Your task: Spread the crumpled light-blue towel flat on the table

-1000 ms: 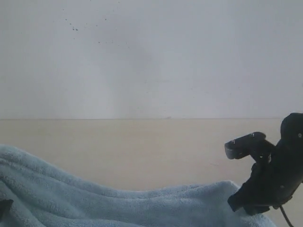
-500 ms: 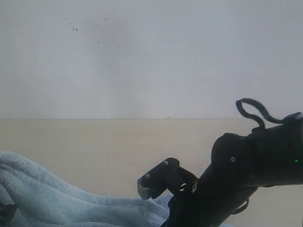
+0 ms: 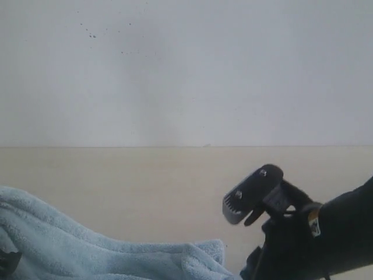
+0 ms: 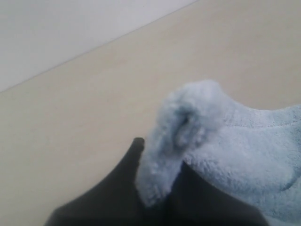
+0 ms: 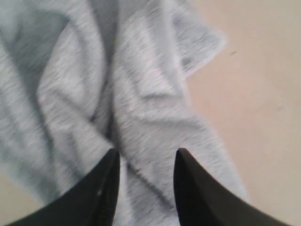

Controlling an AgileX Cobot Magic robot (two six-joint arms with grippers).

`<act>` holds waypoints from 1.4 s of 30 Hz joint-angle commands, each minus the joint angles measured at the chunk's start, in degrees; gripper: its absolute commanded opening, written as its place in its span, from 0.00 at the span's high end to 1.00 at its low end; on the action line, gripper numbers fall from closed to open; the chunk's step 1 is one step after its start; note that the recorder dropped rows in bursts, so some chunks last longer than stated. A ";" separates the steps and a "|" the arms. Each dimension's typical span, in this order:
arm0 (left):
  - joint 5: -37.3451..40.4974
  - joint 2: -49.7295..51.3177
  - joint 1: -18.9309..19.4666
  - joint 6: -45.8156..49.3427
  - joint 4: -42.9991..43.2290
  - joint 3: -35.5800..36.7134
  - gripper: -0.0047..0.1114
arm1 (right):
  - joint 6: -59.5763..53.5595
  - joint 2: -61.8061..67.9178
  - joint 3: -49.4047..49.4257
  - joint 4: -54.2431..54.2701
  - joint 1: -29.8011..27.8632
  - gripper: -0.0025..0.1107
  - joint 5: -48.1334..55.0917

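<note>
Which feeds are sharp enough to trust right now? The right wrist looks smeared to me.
Right wrist view: the towel is streaked by motion blur. Left wrist view: soft, the towel tuft sits near the lens. Exterior view: clearest, but the right arm is a dark silhouette.

Fluffy light-blue towel [image 3: 87,256] lies crumpled in folds on the pale beige table [image 3: 145,181].

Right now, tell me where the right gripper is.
Low on the right of the exterior view, the right gripper is open over the towel's crumpled right end, beside bare table.
</note>
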 commanded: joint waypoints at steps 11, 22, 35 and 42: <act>0.29 0.17 0.06 0.30 -0.11 0.18 0.92 | 1.53 14.45 -1.21 -4.58 -8.28 0.92 -4.26; 0.29 0.17 0.06 0.30 -0.11 0.18 0.92 | 1.16 8.93 4.04 1.06 -3.14 0.84 1.10; 0.29 0.17 0.06 0.30 -0.11 0.18 0.92 | 6.12 -8.77 8.43 8.77 16.54 0.84 4.21; 0.64 0.17 0.06 0.30 -0.11 0.18 0.92 | 25.01 -10.95 8.43 -21.25 9.37 0.84 2.24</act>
